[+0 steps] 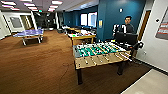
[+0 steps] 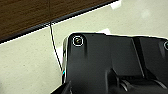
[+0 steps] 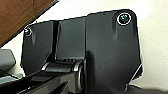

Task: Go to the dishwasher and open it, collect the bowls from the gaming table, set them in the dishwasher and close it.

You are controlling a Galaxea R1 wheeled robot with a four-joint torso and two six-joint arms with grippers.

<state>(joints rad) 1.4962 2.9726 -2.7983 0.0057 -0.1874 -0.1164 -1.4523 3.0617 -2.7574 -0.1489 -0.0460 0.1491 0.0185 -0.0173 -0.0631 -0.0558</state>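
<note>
A long narrow white-topped table with a yellow edge strip and wooden legs stands deep in the room, beyond the foosball table and against the dark teal wall (image 1: pixel 117 17). Small items crowd its top, among them a speck of bright green, but you cannot tell from here whether any of them is a bowl.

Nearer to you, and well apart from it, is your gaming table, the foosball table (image 1: pixel 100 53) with its green pitch, chrome rods, pale wood side panel and black legs; it stands on the brown carpet (image 1: pixel 37 65). Just behind it, a person (image 1: pixel 128 25) in dark clothing stands beside a black monitor (image 1: pixel 125 38).

Far off on the left side of the head view you see a blue table-tennis table (image 1: pixel 28 33) on a grey frame, out on the open carpet. The pale smooth floor (image 1: pixel 150 83) begins at the near right corner of that view, where the carpet ends along a dark strip.

In the left wrist view a thin dark cable (image 2: pixel 55 47) runs across that same pale floor from the carpet's edge. In the right wrist view, the carpet meets the pale floor beyond the robot's black plate.

You cannot tell how either gripper's fingers stand.
</note>
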